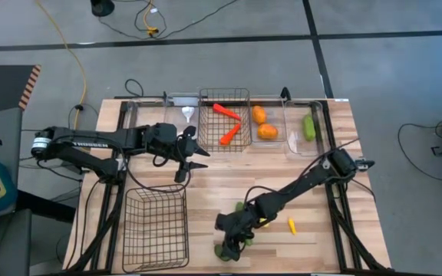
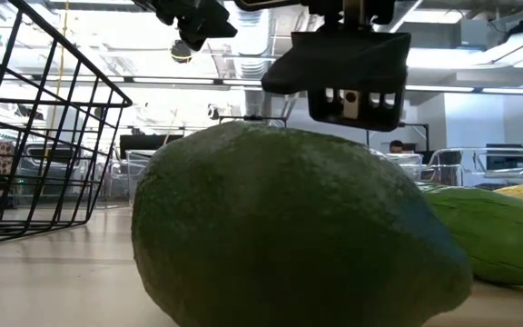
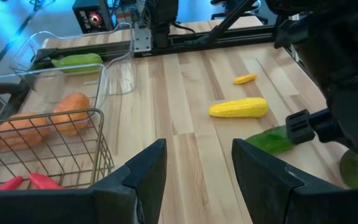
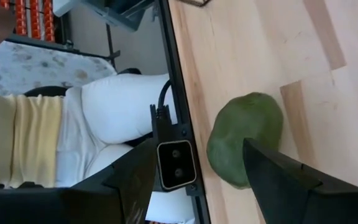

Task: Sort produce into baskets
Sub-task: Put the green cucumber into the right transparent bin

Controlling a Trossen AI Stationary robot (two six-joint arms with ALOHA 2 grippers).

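A dark green avocado (image 1: 225, 251) lies on the table near its front edge, and it also shows in the right wrist view (image 4: 244, 146) and the low view (image 2: 289, 227). My right gripper (image 1: 234, 232) hovers open just above it, touching nothing. A green cucumber (image 3: 272, 140), an ear of corn (image 3: 238, 107) and a tiny yellow piece (image 1: 291, 225) lie beside the right arm. My left gripper (image 1: 186, 157) is open and empty over the table's middle left. The smaller wire basket (image 1: 225, 100) holds two carrots (image 1: 229, 123).
The larger wire basket (image 1: 156, 228) stands at the near left. Clear bins at the far edge hold a white garlic (image 1: 188, 115), two orange fruits (image 1: 263, 123) and a cucumber (image 1: 308, 126). The low camera (image 4: 176, 163) sits at the table's front edge beside the avocado.
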